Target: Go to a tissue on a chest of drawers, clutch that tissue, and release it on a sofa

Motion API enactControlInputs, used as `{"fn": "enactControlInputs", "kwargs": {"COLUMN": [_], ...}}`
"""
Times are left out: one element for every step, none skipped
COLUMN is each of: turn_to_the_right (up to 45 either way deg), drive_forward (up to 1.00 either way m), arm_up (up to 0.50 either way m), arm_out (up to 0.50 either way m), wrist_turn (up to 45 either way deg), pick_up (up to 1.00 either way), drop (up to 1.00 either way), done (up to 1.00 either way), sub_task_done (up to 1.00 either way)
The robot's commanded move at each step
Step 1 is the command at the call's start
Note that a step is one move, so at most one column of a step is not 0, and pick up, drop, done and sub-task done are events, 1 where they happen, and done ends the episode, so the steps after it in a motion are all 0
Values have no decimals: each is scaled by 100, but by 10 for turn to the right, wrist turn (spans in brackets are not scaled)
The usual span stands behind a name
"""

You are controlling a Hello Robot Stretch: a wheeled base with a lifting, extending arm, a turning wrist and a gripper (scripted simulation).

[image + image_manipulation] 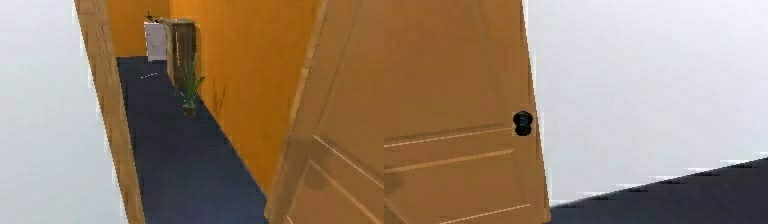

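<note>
Steer between door frame [105, 100] and door [345, 120], skirt plant [189, 92], head for white drawers [156, 42]; cannot tell fingers' state.

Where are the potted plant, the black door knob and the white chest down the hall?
potted plant [189, 90], forward view, on its green leaves.
black door knob [523, 123], arm side view, on the knob's middle.
white chest [156, 42], forward view, on its front face.
</note>
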Motion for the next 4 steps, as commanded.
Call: {"fn": "enactControlInputs", "kwargs": {"turn_to_the_right": [0,-210,0,0], "drive_forward": [75,0,100,100], "arm_up": [0,0,0,0], "arm_out": [0,0,0,0], "wrist_turn": [0,0,0,0], "pick_up": [0,0,0,0], "drop": [0,0,0,0], "done": [0,0,0,0], "sub_task_done": [0,0,0,0]}}
